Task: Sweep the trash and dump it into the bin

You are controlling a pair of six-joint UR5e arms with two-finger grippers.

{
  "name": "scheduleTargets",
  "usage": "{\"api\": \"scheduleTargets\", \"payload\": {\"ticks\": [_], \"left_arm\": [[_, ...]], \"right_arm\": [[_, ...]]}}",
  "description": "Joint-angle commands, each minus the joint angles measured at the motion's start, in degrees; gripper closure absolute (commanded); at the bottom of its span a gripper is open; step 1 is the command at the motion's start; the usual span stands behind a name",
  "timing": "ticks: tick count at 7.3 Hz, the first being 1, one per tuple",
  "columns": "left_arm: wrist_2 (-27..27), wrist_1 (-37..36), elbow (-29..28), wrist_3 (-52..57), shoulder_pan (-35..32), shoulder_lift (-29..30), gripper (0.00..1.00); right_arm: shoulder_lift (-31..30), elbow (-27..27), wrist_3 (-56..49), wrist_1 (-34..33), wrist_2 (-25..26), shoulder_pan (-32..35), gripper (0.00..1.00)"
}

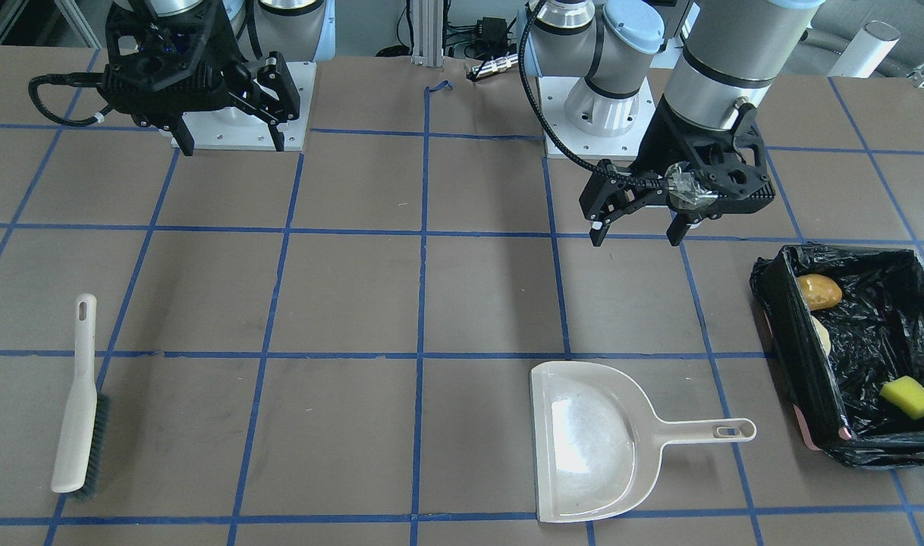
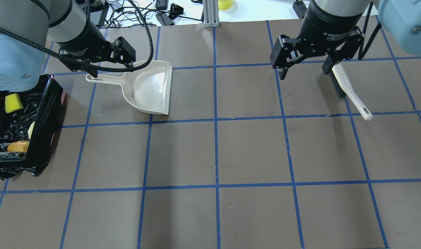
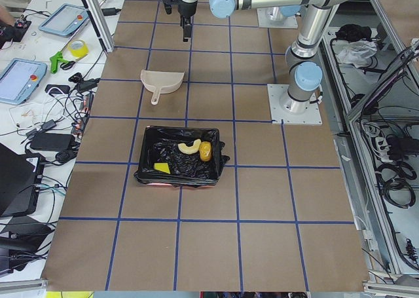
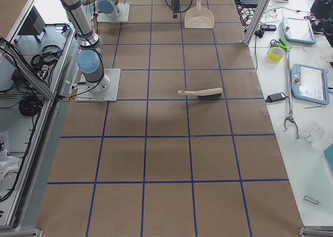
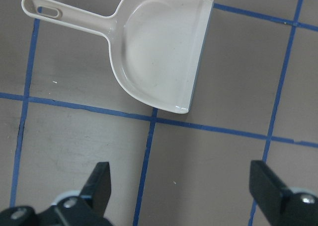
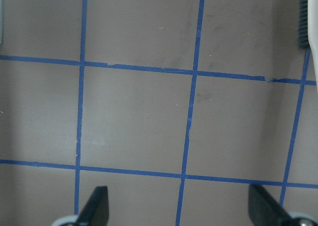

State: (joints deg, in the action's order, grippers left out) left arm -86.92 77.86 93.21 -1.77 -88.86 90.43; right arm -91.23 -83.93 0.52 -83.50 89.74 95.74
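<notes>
The bin point(image 1: 799, 356) point(image 2: 46, 114) point(image 3: 177, 179), lined with black plastic, stands at the table's end on my left. All the trash lies inside it: the golden-brown lump point(image 1: 818, 292) point(image 2: 18, 147), the tan croissant piece point(image 1: 821, 335) point(image 3: 190, 147) and the yellow-green sponge point(image 1: 907, 396) point(image 2: 12, 103). My left gripper point(image 1: 636, 227) point(image 2: 111, 71) point(image 5: 181, 186) hangs open and holds nothing, above the table beside the beige dustpan point(image 1: 591, 440) point(image 2: 151, 86) point(image 5: 164, 52). Open and holding nothing too, my right gripper point(image 1: 231, 144) point(image 2: 303, 71) point(image 6: 179, 208) hovers near the beige brush point(image 1: 79, 402) point(image 2: 348, 91).
The dustpan lies flat with nothing in it, its handle pointing towards the bin. On its side, on the right half of the table, lies the brush point(image 4: 200, 94). Blue tape lines grid the brown table. Cables, tablets and tools sit on a side bench beyond the far edge.
</notes>
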Motion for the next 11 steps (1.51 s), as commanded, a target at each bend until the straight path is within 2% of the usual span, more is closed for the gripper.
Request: {"api": "scheduleTargets", "payload": {"ticks": [1,2,4,7,11], "left_arm": [[-0.27,3.60,-0.05,3.52,0.00,-1.74,0.00],[-0.70,6.92,-0.13,3.61,0.43,-2.88,0.00],[-2.72,7.48,0.04,9.57,0.53,-2.98,0.00],[-2.73,11.60,-0.13,9.33,0.52,-3.25,0.00],[-2.73,11.17,-0.05,9.15,0.88,-3.07,0.00]], "right_arm": [[0.00,0.00,0.01,0.00,0.00,-0.02,0.00],[0.00,0.00,0.01,0.00,0.00,-0.03,0.00],[0.00,0.00,0.01,0.00,0.00,-0.03,0.00],[0.00,0.00,0.01,0.00,0.09,-0.03,0.00],[0.00,0.00,-0.08,-0.09,0.09,-0.03,0.00]]}}
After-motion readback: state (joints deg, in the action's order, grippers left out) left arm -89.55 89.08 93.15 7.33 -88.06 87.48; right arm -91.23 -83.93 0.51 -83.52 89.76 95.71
